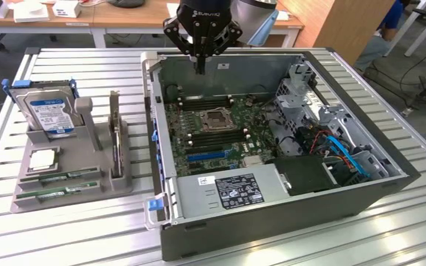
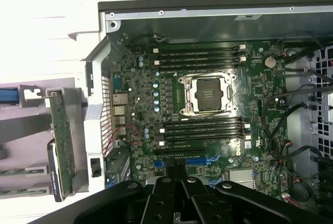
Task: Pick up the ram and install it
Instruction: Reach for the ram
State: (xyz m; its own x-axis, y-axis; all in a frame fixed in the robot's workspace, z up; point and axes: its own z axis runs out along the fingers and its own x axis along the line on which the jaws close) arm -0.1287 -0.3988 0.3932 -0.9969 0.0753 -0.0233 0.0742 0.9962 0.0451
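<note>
a: how do the fingers stand?

b: the gripper (image 1: 199, 70) has its fingers pressed together, with nothing between them. it hangs over the far side of the open computer case (image 1: 272, 221), above the motherboard (image 1: 198, 141), and seems to touch nothing.

a: and the ram?

b: the ram (image 1: 59, 177) lies flat in the grey holder (image 1: 98, 194) on the table (image 1: 390, 238), at the exterior view's left, well apart from the gripper. a twin stick (image 1: 54, 193) lies just beside it.

a: what does each view give?

b: the exterior view gives the hard drive (image 1: 49, 111) standing upright in the holder. the wrist view looks straight down on the cpu socket (image 2: 207, 94), with black memory slots (image 2: 200, 57) on both sides of it.
</note>
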